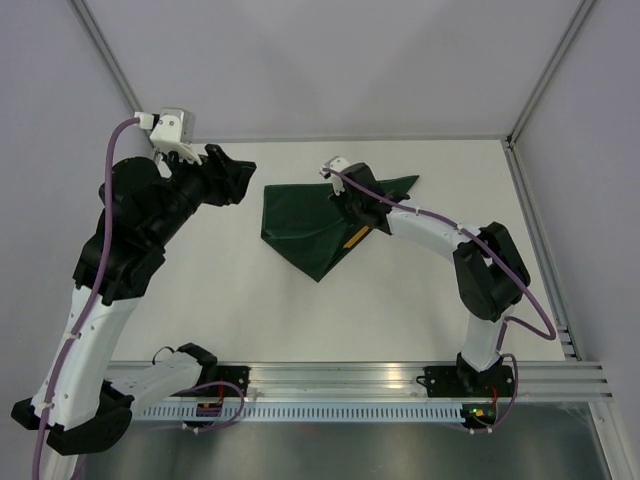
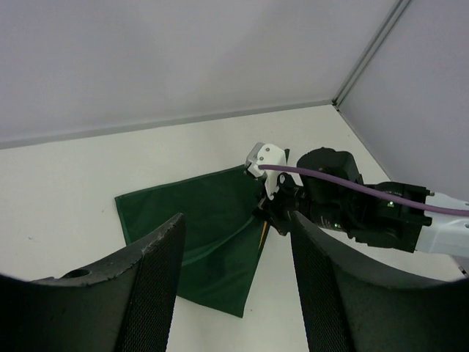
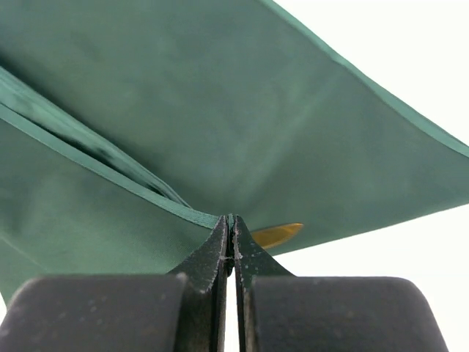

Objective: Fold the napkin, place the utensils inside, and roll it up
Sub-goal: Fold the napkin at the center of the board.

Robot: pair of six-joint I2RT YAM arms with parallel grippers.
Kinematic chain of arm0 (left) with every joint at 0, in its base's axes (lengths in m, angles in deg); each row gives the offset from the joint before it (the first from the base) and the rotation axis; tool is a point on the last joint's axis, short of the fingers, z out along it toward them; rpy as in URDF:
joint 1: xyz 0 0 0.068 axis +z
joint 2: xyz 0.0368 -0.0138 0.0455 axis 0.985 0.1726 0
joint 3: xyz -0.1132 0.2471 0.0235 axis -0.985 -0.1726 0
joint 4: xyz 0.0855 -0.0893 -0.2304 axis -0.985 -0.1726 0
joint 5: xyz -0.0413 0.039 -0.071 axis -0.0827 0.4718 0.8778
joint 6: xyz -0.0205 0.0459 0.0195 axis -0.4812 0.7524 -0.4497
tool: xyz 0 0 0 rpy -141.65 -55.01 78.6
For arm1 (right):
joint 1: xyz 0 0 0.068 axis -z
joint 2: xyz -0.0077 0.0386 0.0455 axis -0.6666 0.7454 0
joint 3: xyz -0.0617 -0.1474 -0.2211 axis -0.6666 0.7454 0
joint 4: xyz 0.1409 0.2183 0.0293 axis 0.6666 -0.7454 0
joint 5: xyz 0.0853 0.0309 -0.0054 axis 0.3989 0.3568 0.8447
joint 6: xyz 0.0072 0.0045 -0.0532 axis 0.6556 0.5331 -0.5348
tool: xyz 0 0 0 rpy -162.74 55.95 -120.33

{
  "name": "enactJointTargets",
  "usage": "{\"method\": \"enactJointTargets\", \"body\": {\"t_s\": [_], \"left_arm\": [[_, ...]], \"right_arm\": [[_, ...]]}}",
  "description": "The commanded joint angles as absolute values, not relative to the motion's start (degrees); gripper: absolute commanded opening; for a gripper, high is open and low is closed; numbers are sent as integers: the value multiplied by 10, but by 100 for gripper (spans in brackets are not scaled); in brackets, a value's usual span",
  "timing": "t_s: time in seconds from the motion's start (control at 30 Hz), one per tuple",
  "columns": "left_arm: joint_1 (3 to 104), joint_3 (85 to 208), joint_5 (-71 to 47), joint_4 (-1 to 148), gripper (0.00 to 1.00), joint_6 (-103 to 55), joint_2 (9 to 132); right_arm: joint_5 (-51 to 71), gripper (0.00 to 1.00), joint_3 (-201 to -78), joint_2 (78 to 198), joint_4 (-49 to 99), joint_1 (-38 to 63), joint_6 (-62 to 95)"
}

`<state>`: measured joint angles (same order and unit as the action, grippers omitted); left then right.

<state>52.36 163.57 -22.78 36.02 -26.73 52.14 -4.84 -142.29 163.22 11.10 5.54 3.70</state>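
The dark green napkin (image 1: 300,225) lies partly folded on the white table, one flap lifted. My right gripper (image 1: 352,218) is shut on the napkin's hemmed edge (image 3: 183,211), the fabric pinched between the closed tips (image 3: 232,221). An orange-yellow utensil (image 1: 356,238) pokes out from under the lifted flap, just right of those tips (image 3: 277,234). My left gripper (image 1: 240,180) hovers open to the left of the napkin, holding nothing. In the left wrist view, the napkin (image 2: 198,220), the utensil (image 2: 261,232) and the right gripper (image 2: 270,215) show between its spread fingers (image 2: 165,264).
Grey walls close off the table at the back and right (image 1: 520,190). A metal rail (image 1: 350,385) carrying both arm bases runs along the near edge. Bare white table (image 1: 300,320) lies in front of the napkin.
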Motion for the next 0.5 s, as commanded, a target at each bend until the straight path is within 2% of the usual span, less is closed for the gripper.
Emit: {"method": "enactJointTargets", "body": {"t_s": [0.0,0.47], "left_arm": [[524,1634,-210,389,64,-260,528],[524,1619,-204,412,63,-265,558]], "right_arm": [[-42,1,-1421,1613,121,80,28],[-27,0,-1410,1649,146,147,16]]}}
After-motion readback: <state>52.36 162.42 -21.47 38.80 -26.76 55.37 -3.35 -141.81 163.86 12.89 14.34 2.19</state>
